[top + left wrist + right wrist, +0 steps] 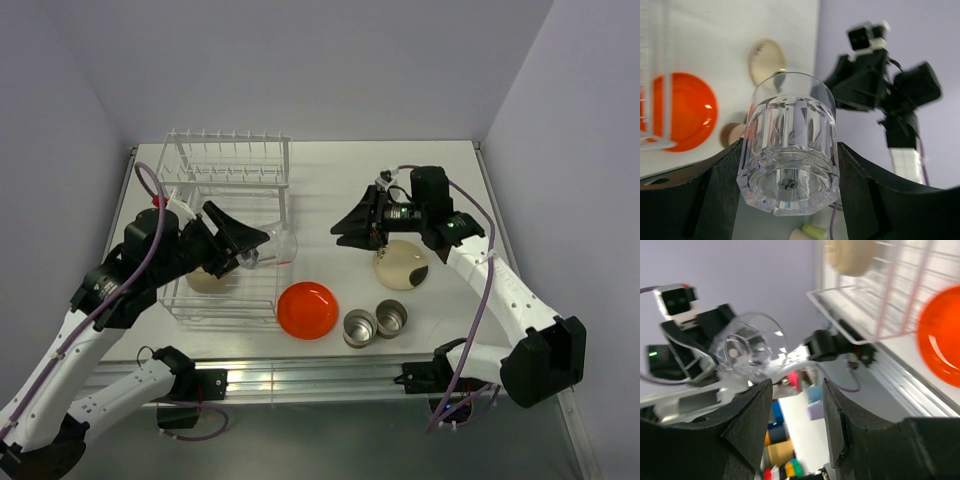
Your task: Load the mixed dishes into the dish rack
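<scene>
Clear glass [283,243] | clamped in left gripper [252,247], lying sideways, base toward its wrist, mouth toward the right arm | hangs off the table at the dish rack [230,160]'s right wall, left arm nearer | right gripper [796,390]: jaws apart, empty, near cream plate [402,265]

White wire dish rack [225,318] is standing on worktop [330,180] left, beige bowl [207,280] lying inside. Clear glass [278,246] is hanging tilted in left pincer [258,250]. Orange-red plate [307,310], steel cup [360,327] touching second steel cup [391,318], cream plate [401,265] are sitting outside.
</scene>
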You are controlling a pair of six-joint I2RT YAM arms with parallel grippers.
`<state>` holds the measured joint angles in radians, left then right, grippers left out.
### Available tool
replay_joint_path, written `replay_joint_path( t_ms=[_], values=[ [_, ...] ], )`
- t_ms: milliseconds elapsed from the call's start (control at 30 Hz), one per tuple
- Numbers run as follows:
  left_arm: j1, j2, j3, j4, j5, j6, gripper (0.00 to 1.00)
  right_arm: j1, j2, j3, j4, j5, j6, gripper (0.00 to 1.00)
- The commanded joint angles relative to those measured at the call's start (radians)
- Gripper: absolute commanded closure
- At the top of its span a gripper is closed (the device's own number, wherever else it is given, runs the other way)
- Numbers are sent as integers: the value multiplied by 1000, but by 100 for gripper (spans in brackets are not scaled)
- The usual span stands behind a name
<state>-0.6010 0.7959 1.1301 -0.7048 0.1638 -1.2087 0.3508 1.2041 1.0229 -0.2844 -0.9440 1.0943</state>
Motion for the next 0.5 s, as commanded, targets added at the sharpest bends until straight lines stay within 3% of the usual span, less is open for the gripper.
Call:
replay_joint_path(
  t_ms=[0,233,467],
  values=[
    [4,38,77,-252,-157,9,100,-9,-47,31,-231,83,-175,48],
    [10,143,106,-372,-247,-9,100,-10,-67,9,-262,79,-205,50],
    [66,267,161,-420,-332,73,100,-13,-69,43,-314,97,-254,50]
  ],
)
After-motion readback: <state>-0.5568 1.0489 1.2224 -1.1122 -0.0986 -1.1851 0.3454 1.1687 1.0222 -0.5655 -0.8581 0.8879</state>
